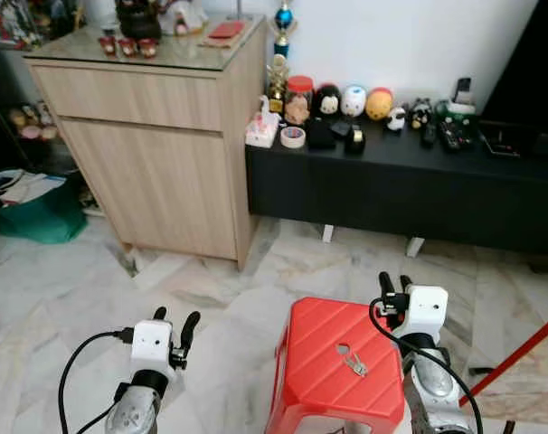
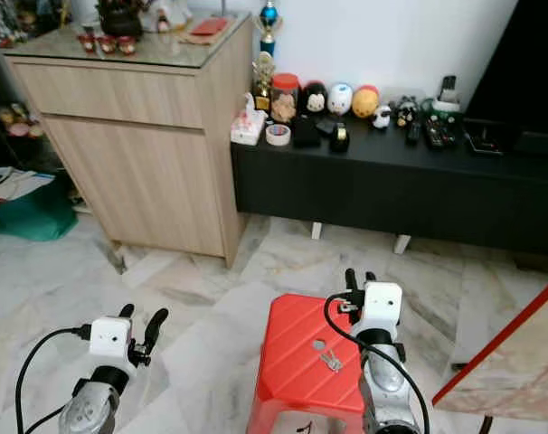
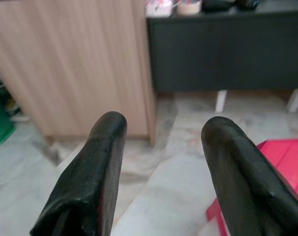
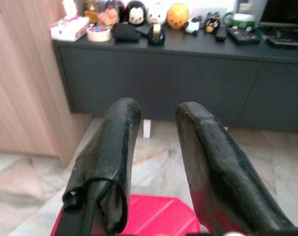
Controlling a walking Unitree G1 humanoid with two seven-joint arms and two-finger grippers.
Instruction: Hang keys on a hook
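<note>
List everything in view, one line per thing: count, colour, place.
keys: 1 bunch, silver, lying on top of the stool
stool: 1, red, on the floor just ahead, nearer the right arm
cabinet: 1, light wood with glass top, against the wall to the left
low console: 1, black, along the wall right of the cabinet
round plush toys: 3, black, white and orange, in a row on the console
tape roll: 1, white, on the console's left end
trophy: 1, blue and gold, at the back of the console top by the cabinet
bag: 1, green, on the floor left of the cabinet
floor: marble, grey-white
left end effector: 1, black fingers open, above the floor left of the stool
right end effector: 1, black fingers open, over the stool's far right corner
</note>
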